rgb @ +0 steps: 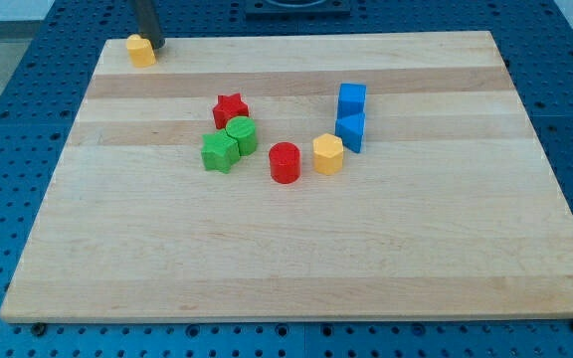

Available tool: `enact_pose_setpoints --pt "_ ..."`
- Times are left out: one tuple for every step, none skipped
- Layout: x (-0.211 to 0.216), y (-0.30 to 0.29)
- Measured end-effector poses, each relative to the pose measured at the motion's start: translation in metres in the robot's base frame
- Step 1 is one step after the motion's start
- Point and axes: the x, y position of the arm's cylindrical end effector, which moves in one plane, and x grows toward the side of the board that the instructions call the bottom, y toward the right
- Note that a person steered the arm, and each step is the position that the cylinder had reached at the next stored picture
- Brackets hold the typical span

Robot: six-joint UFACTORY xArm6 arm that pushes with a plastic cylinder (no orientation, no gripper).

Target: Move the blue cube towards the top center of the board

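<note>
Pale wooden board [296, 259] on blue perforated table [8, 119]; room unseen, perhaps workshop.

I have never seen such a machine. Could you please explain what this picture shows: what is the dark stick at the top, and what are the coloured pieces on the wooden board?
One camera looks down at a wooden board. The dark stick is the robot arm's rod; it holds nothing and only pushes. Its end, my tip, is at the view's top left, beside a yellow block. Near the middle lie a red star, a green cylinder, a green star, a red cylinder, a yellow hexagon, a blue cube and another blue block.
</note>
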Motion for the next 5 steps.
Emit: enact_pose_setpoints --pt "0.000 0.020" --pt "-0.001 0.055" --pt "-0.004 0.068" --pt "-0.005 0.074" --pt "-0.005 0.074"
